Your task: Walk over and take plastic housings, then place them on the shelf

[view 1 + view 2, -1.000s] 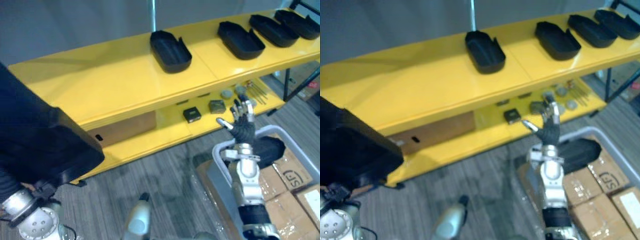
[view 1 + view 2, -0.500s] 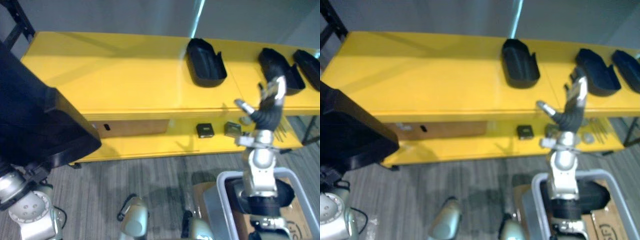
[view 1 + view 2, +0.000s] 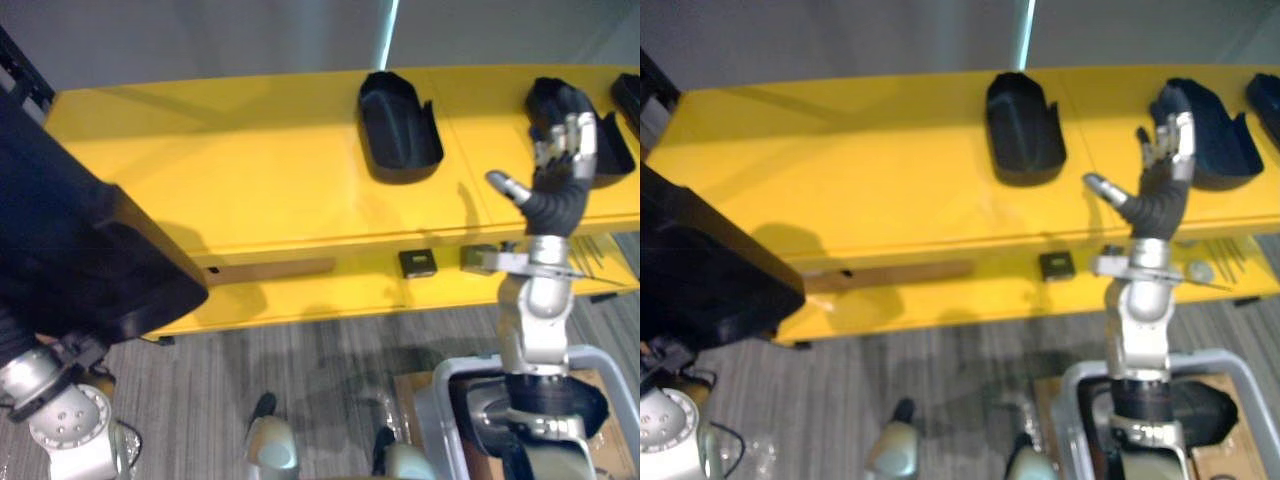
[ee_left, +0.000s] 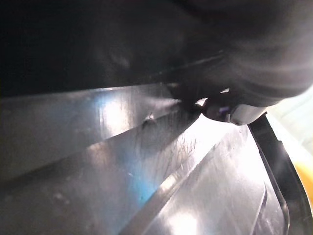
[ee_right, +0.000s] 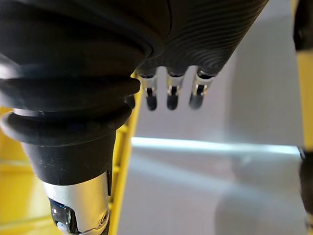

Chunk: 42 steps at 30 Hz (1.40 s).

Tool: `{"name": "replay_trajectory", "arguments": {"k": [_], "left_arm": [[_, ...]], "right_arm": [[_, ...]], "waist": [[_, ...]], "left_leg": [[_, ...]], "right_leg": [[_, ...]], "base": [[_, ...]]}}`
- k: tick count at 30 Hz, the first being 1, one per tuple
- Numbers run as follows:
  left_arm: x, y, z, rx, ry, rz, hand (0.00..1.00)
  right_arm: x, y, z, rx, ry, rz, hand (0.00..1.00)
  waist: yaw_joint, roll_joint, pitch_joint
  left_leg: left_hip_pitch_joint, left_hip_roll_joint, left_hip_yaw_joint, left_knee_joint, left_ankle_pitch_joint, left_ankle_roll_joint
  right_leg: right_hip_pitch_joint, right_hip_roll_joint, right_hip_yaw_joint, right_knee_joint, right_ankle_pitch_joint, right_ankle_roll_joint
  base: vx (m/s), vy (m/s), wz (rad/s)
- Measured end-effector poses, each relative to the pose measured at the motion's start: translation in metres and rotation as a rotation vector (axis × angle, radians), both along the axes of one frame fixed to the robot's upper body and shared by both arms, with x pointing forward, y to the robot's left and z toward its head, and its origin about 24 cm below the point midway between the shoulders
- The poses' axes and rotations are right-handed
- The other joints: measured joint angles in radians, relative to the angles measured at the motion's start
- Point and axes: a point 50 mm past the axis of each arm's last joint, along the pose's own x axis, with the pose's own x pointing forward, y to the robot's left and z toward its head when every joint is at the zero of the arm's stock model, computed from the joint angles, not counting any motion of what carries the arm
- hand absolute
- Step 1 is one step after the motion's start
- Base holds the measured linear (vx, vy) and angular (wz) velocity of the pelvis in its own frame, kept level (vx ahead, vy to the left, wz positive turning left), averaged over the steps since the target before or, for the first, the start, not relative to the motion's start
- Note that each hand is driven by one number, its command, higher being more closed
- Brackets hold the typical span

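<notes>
A big black plastic housing (image 3: 75,250) is at the left, carried over my left arm; the left hand's dark cover (image 3: 14,342) peeks out under it, and its shiny inner wall (image 4: 146,161) shows in the left wrist view. On the yellow shelf top (image 3: 240,170) lie more black housings: one in the middle (image 3: 398,125), one to the right (image 3: 600,140), a third at the edge (image 3: 630,95). My right hand (image 3: 558,170) is raised in front of the shelf, open and holding nothing, its fingers (image 5: 168,93) straight.
The lower shelf board (image 3: 330,295) carries a small black box (image 3: 418,263), a grey part (image 3: 478,260) and a brown board (image 3: 270,270). At the lower right stands a grey bin (image 3: 440,385) with a dark housing (image 3: 575,395) inside, beside cardboard (image 3: 405,385).
The whole picture has shifted, so the camera has swung to face the shelf squarely. My right hand has risen to the level of the top board. The left arm still carries the housing.
</notes>
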Motion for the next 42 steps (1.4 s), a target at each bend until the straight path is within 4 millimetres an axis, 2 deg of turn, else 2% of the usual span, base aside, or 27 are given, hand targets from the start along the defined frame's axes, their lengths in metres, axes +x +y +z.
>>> {"name": "replay_trajectory", "arguments": {"k": [1,4,5,6,10,13,14,18,21,23,26,28,29,31,32,36,42], "left_arm": [[0.002,-0.001,0.001,0.011,0.012,-0.036,1.00],[0.000,-0.001,-0.002,0.022,0.047,-0.055,1.00],[0.000,-0.002,-0.005,0.022,0.070,-0.064,1.00],[0.001,-0.003,-0.005,0.024,0.074,-0.075,1.00],[0.004,-0.005,-0.007,-0.018,0.076,-0.113,1.00],[0.007,-0.005,-0.008,-0.056,0.070,-0.145,1.00],[0.009,-0.006,-0.009,-0.059,0.075,-0.151,1.00],[0.032,-0.008,-0.015,-0.133,0.113,-0.211,1.00],[0.048,0.000,-0.020,-0.169,0.160,-0.194,1.00],[0.067,0.012,-0.024,-0.216,0.222,-0.181,1.00],[0.088,0.035,-0.028,-0.254,0.296,-0.110,1.00],[0.101,0.051,-0.027,-0.284,0.334,-0.059,1.00],[0.109,0.063,-0.025,-0.319,0.344,-0.023,1.00],[0.115,0.073,-0.020,-0.329,0.353,0.016,1.00],[0.123,0.081,-0.009,-0.326,0.362,0.044,1.00],[0.142,0.100,0.019,-0.270,0.445,0.105,1.00],[0.163,0.110,0.056,-0.220,0.600,0.112,1.00]], "right_arm": [[-0.008,-0.002,-0.006,0.004,0.014,-0.060,0.00],[-0.012,-0.003,-0.003,-0.027,-0.008,-0.159,0.00],[-0.014,-0.005,-0.002,-0.027,-0.023,-0.214,0.00],[-0.015,-0.008,-0.001,-0.021,-0.034,-0.272,0.00],[-0.027,-0.024,0.000,0.004,-0.060,-0.402,0.00],[-0.040,-0.039,-0.010,0.006,-0.021,-0.478,0.00],[-0.043,-0.042,-0.013,0.008,-0.010,-0.498,0.00],[-0.065,-0.070,-0.021,0.000,0.028,-0.643,0.00],[-0.074,-0.078,-0.022,0.020,0.038,-0.624,0.00],[-0.080,-0.082,-0.028,0.021,0.080,-0.593,0.00],[-0.084,-0.084,-0.034,0.001,0.128,-0.557,0.00],[-0.087,-0.087,-0.040,-0.017,0.169,-0.551,0.00],[-0.088,-0.091,-0.045,-0.026,0.195,-0.561,0.00],[-0.087,-0.096,-0.047,-0.040,0.212,-0.568,0.00],[-0.086,-0.100,-0.046,-0.029,0.210,-0.567,0.00],[-0.087,-0.105,-0.044,-0.004,0.195,-0.563,0.00],[-0.084,-0.110,-0.042,-0.001,0.182,-0.546,0.00]], "waist": [[-0.001,0.005,-0.009],[0.005,-0.003,-0.022],[0.003,0.001,-0.024],[0.001,0.001,-0.024],[-0.004,-0.012,-0.031],[-0.052,-0.028,-0.041],[-0.059,-0.029,-0.041],[-0.124,-0.024,-0.041],[-0.160,-0.021,-0.040],[-0.191,-0.016,-0.037],[-0.200,-0.012,-0.035],[-0.222,-0.009,-0.032],[-0.232,-0.010,-0.031],[-0.242,-0.009,-0.023],[-0.247,-0.010,0.010],[-0.273,-0.013,0.039],[-0.314,-0.018,0.048]], "left_leg": [[0.000,-0.018,-0.004,-0.038,0.039,0.012],[-0.001,-0.042,-0.011,-0.094,0.074,0.021],[-0.006,-0.038,0.017,-0.113,0.084,0.037],[-0.015,-0.028,0.074,-0.113,0.096,0.047],[-0.014,-0.030,0.145,-0.115,0.116,0.039],[-0.002,-0.028,0.199,-0.116,0.121,0.039],[0.004,-0.027,0.212,-0.117,0.121,0.039],[0.020,-0.026,0.285,-0.140,0.126,0.043],[0.020,-0.025,0.319,-0.155,0.135,0.046],[0.024,-0.025,0.337,-0.165,0.137,0.047],[0.038,-0.020,0.381,-0.185,0.141,0.047],[0.038,-0.021,0.385,-0.185,0.141,0.047],[0.038,-0.020,0.402,-0.185,0.141,0.047],[0.040,-0.021,0.421,-0.185,0.140,0.046],[0.058,-0.021,0.440,-0.184,0.137,0.045],[0.055,-0.020,0.478,-0.182,0.131,0.044],[0.054,-0.017,0.500,-0.169,0.116,0.043]], "right_leg": [[0.028,-0.017,-0.061,0.005,-0.012,-0.008],[0.029,-0.046,-0.088,0.020,-0.047,0.008],[0.025,-0.059,-0.102,0.030,-0.050,0.009],[0.017,-0.060,-0.103,0.038,-0.050,0.009],[-0.008,-0.076,-0.065,0.036,-0.037,0.028],[-0.024,-0.075,-0.012,0.008,-0.005,0.032],[-0.026,-0.075,0.003,0.004,0.000,0.034],[-0.073,-0.075,0.080,-0.012,0.031,0.043],[-0.105,-0.071,0.117,-0.014,0.044,0.044],[-0.117,-0.070,0.135,-0.021,0.053,0.047],[-0.145,-0.062,0.177,-0.020,0.060,0.047],[-0.148,-0.061,0.181,-0.020,0.060,0.047],[-0.162,-0.060,0.199,-0.015,0.060,0.047],[-0.179,-0.060,0.220,-0.007,0.060,0.047],[-0.178,-0.058,0.239,-0.001,0.059,0.048],[-0.213,-0.051,0.282,0.010,0.061,0.051],[-0.224,-0.048,0.304,0.007,0.063,0.054]], "base": [[0.00,-0.015,1.16],[-0.03,-0.008,0.70],[-0.09,0.012,0.51],[-0.10,0.015,0.33],[-0.08,0.061,-0.20],[-0.04,0.060,-0.43],[-0.03,0.048,-0.54],[-0.04,0.045,-0.49],[-0.02,0.018,-0.36],[-0.01,0.011,-0.26],[-0.01,0.008,-0.34],[0.01,0.001,-0.17],[0.02,0.006,-0.26],[0.01,0.009,-0.35],[-0.01,0.005,-0.29],[-0.02,0.001,-0.27],[0.03,0.004,-0.14]]}}
